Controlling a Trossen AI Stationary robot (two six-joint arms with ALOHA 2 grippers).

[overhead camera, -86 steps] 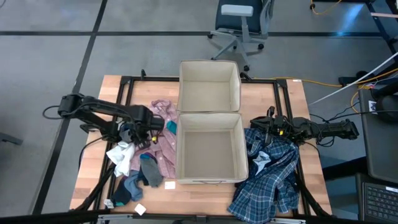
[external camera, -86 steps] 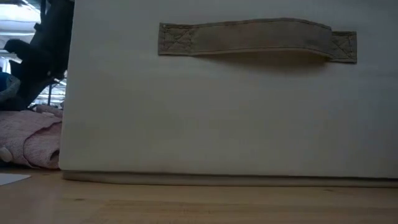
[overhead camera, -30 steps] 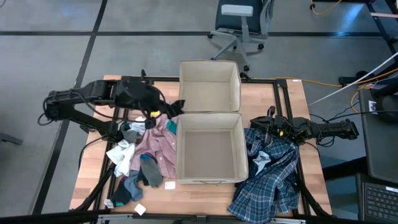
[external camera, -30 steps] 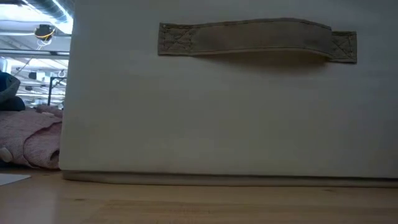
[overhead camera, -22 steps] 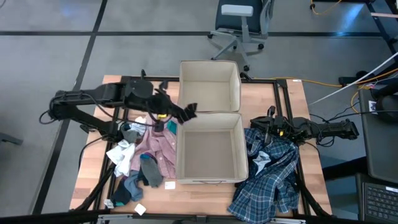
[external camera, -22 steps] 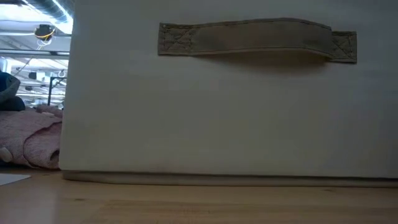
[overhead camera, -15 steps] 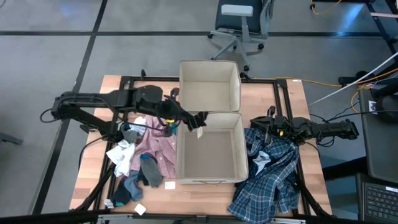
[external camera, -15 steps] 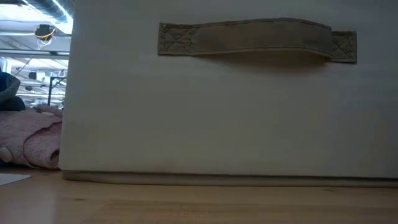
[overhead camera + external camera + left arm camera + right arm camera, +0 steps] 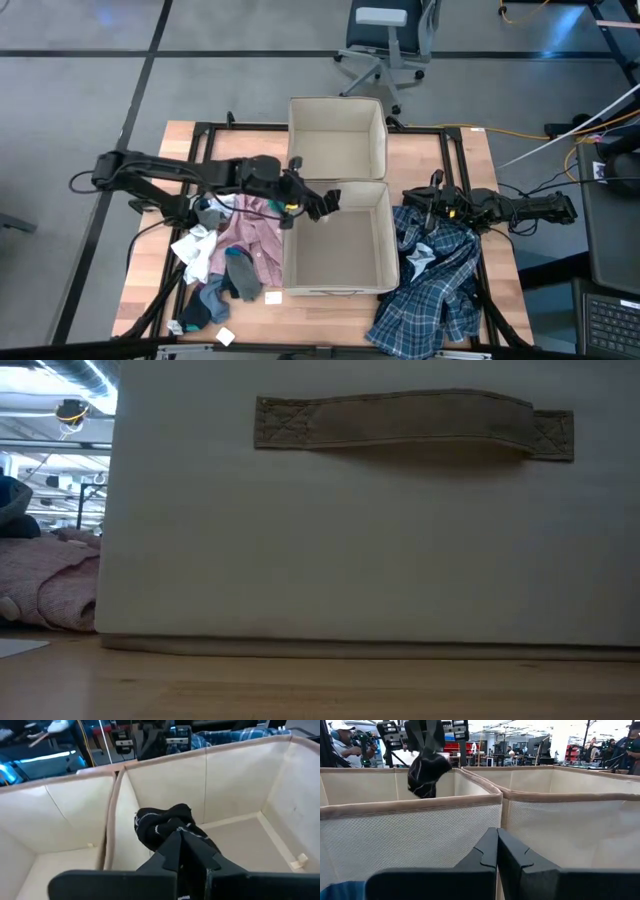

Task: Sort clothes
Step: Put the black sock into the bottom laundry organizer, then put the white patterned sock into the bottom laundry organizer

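My left gripper point(image 9: 314, 202) reaches from the table's left over the far-left corner of the near beige bin point(image 9: 336, 268), shut on a small black garment with white flecks point(image 9: 161, 824). From the right wrist view, the garment point(image 9: 427, 770) hangs inside that bin's far wall. A pink shirt point(image 9: 256, 238), a white top point(image 9: 196, 251) and several socks point(image 9: 224, 286) lie left of the bins. The blue-white plaid shirt point(image 9: 436, 284) lies to their right. My right gripper point(image 9: 496, 844) is shut at that shirt's far edge. My left gripper pinches the black garment's upper bunch point(image 9: 172, 831) between its two fingers, which slant down from the table's left. The garment hangs bunched below the fingertips, clear of the bin's walls and floor. My right gripper lies by the plaid shirt; whether it touches the cloth, I cannot tell.
A second beige bin point(image 9: 337, 137) stands behind the near one, wall against wall. In the low view the near bin's front wall and handle point(image 9: 412, 422) fill most of the picture, with pink cloth point(image 9: 48, 586) to its left. An office chair point(image 9: 385, 40) stands beyond the table.
My left gripper has carried the black garment from the clothes left of the bins toward the table's right edge. It now hangs over the near bin's far-left corner. The gripper has gone from open to shut.
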